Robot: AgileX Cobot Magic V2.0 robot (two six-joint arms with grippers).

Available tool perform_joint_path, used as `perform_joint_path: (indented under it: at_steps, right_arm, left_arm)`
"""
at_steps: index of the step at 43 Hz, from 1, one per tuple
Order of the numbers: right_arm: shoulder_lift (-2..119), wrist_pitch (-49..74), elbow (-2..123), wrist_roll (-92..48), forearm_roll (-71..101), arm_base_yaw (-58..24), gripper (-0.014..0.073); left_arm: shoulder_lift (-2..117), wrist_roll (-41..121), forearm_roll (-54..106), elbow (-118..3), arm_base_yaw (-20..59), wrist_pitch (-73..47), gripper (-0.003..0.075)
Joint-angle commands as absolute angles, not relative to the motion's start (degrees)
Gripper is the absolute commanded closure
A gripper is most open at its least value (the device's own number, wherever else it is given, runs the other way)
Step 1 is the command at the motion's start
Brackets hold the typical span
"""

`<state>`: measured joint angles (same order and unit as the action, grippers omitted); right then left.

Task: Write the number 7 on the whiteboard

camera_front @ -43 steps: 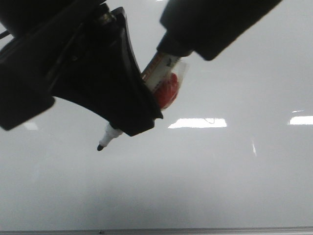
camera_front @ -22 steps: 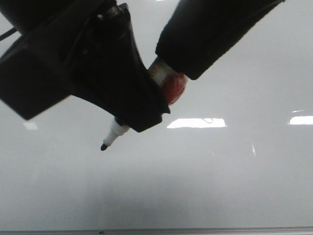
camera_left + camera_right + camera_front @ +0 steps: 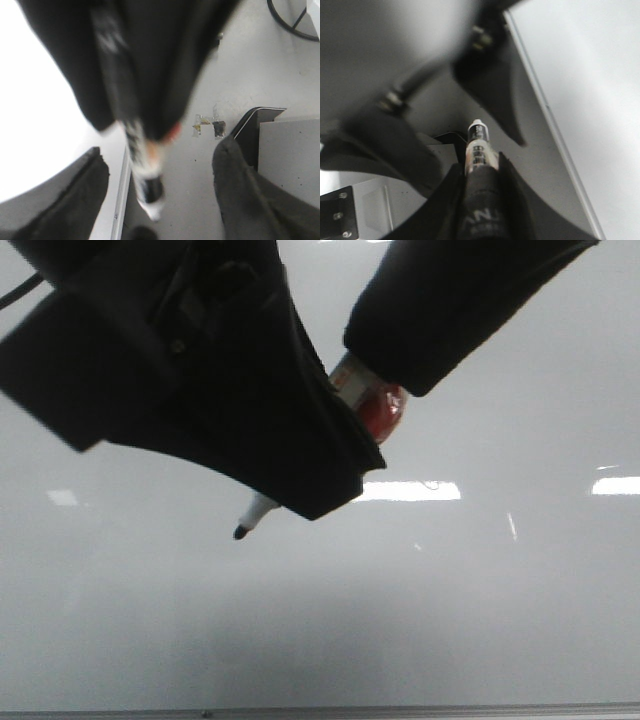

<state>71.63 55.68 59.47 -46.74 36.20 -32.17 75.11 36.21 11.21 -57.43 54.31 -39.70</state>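
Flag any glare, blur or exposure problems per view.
Front view: bright rectangular reflections on the whiteboard; both grippers are underexposed black silhouettes. Left wrist view: marker and everything near the lens blurred, one side blown out to white. Right wrist view: foreground soft, marker label unreadable.

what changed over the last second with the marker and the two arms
The marker tip drifted right and slightly up, from the board's lower left toward centre. The dark tool in front has slid further down the barrel, so less of the white nose shows. The right tool stays clamped on the marker's rear end, which also shifted right. The whiteboard is unchanged, with no ink on it.
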Motion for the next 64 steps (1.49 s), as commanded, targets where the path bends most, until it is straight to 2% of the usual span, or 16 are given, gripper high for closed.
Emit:
perform_joint_path:
  at_steps: [1,8,18,19,25,32,49,64]
  right_arm:
    - [68.5,53.5,59.8,-47.0,38.3,-29.4,0.0663]
    - [65.7,50.0,56.8,-46.9,38.3,-25.4,0.0663]
    - [64.0,40.3,52.2,-46.9,43.8,-22.7,0.0663]
    - [64.0,39.5,52.1,-46.9,44.5,-22.7,0.0663]
    - [64.0,33.3,52.0,-46.9,49.4,-22.7,0.0663]
    - [67.4,30.7,54.3,-47.1,51.6,-22.7,0.0663]
    - [90.6,30.8,71.8,-47.3,54.4,-23.5,0.0663]
    - [95.1,26.9,74.6,-48.8,54.4,-23.7,0.0663]
  left_arm:
    - [70.7,35.7,12.3,-55.6,54.5,-36.3,0.0281]
    - [61.8,35.7,13.7,-46.2,54.5,-31.9,0.0439]
    - [38.3,35.7,21.2,-32.9,54.5,-26.2,0.0729]
    - [36.3,35.7,21.4,-32.1,54.5,-25.9,0.0741]
    - [24.4,35.3,21.4,-28.4,54.5,-25.7,0.0741]
    - [17.3,35.3,21.4,-27.0,54.5,-25.7,0.0741]
    - [16.5,35.3,21.4,-27.0,54.5,-25.6,0.0741]
    - [16.5,35.3,21.3,-27.0,54.5,-25.5,0.0741]
